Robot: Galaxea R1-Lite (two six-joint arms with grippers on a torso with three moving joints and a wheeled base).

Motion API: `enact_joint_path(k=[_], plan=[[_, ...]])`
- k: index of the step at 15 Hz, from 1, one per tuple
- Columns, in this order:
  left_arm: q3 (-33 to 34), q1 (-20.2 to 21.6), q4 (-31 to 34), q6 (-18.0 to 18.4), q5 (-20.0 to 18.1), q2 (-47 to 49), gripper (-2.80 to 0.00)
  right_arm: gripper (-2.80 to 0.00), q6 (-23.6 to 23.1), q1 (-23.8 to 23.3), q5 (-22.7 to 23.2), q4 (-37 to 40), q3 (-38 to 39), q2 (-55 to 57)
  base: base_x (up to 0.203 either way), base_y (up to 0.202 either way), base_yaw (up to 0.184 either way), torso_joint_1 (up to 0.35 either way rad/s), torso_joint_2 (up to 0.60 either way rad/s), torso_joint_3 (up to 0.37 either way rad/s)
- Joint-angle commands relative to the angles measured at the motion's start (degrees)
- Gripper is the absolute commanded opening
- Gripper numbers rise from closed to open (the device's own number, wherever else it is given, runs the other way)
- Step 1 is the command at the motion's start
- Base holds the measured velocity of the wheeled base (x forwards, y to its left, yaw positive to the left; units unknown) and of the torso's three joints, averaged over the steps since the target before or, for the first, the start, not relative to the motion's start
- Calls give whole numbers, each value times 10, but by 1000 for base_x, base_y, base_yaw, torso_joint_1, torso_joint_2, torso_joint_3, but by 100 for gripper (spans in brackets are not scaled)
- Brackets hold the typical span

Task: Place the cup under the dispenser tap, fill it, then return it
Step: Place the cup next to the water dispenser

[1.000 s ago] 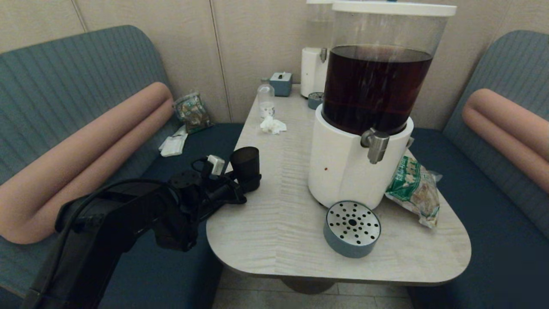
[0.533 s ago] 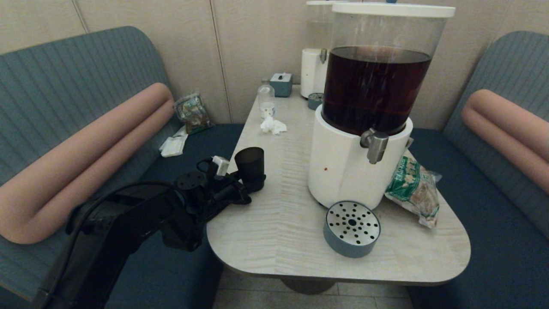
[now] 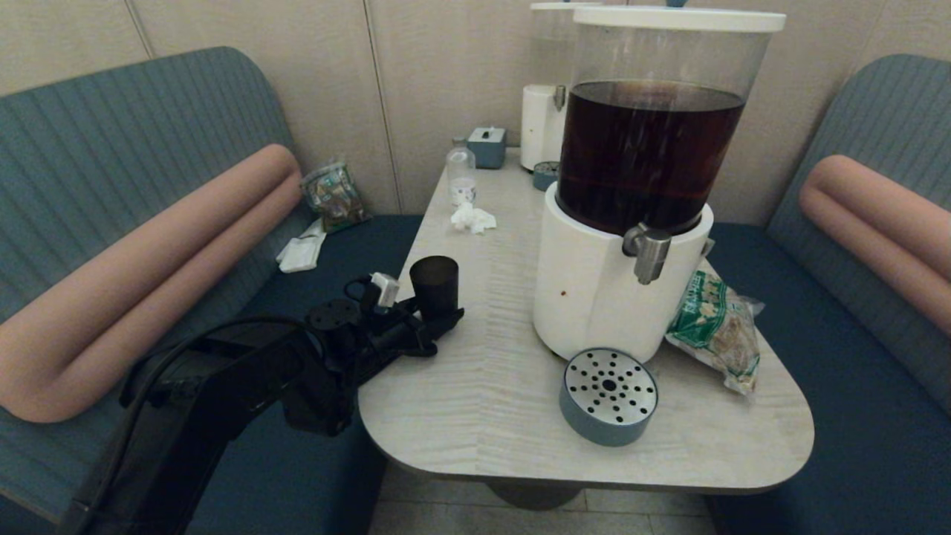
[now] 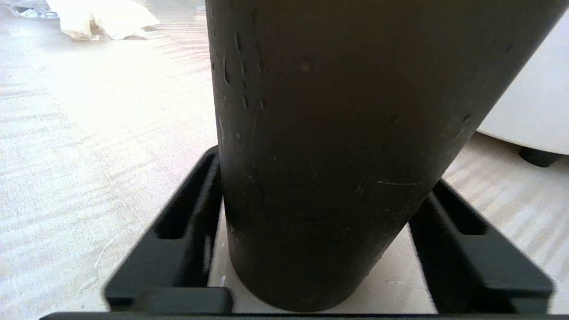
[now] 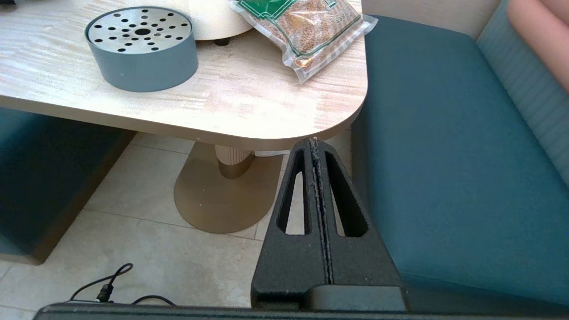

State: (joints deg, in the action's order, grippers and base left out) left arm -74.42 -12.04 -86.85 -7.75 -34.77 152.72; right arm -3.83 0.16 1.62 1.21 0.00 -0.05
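The black cup (image 3: 435, 284) stands upright at the table's left edge, its base low over or on the tabletop; I cannot tell which. My left gripper (image 3: 443, 316) is shut on the cup's lower part, a finger on each side. In the left wrist view the cup (image 4: 329, 133) fills the space between the two fingers (image 4: 191, 222). The steel dispenser tap (image 3: 648, 256) juts from the white base (image 3: 587, 297) of the dark-liquid tank, well to the right of the cup. My right gripper (image 5: 314, 144) hangs shut below the table's front right corner.
A round blue-grey drip tray (image 3: 609, 396) with a perforated steel top lies in front of the dispenser. A green snack bag (image 3: 717, 327) lies to its right. Farther back are a crumpled tissue (image 3: 472, 218), a small clear bottle (image 3: 461, 176) and a second white dispenser (image 3: 542, 126).
My left gripper has carried the cup a little to the right, farther over the table, and the cup has gone from leaning to upright. The right arm has not moved.
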Motion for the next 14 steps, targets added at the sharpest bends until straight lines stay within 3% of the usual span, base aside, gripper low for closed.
enact_joint_path(k=[1,14], plan=[[1,0,-8,2,-1,-5,0,-280,0,0,0,0,1,0,0,0,0,0,0,0],[102,15,-8,9,14,-125,0,-280,0,0,0,0,1,0,0,0,0,0,0,0]])
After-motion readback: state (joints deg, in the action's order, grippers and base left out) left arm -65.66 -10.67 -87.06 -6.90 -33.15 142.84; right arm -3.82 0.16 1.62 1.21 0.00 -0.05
